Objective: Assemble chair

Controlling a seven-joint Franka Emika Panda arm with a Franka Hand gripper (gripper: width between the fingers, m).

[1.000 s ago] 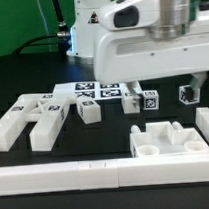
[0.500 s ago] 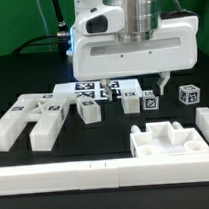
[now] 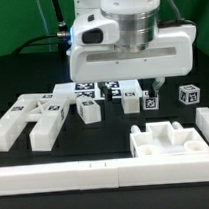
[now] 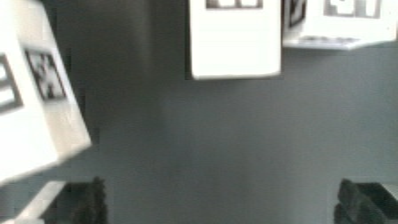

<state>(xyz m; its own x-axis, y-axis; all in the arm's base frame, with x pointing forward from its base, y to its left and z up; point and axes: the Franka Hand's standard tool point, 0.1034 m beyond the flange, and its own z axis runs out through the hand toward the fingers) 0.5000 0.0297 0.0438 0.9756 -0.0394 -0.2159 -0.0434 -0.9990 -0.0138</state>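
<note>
Arm [image 3: 129, 51] has slid toward the exterior view's left; its hand [image 3: 130, 88] is spread wide, pinching nothing.
Chair parts [image 3: 33, 119] lie loose on the table [image 3: 95, 143]: blocky seat [image 3: 170, 141] nearest the camera, small tagged blocks [image 3: 89, 110] beside the marker board [image 3: 90, 89].

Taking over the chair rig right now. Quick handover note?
Gripper: open, empty, hovering over the small parts by the marker board.
Parts: forked piece at the exterior view's left; small blocks mid-table; tagged cube at the exterior view's right; seat block in front, beside the rail.
Done: no parts look joined.
Left: every pick and joining step.
</note>
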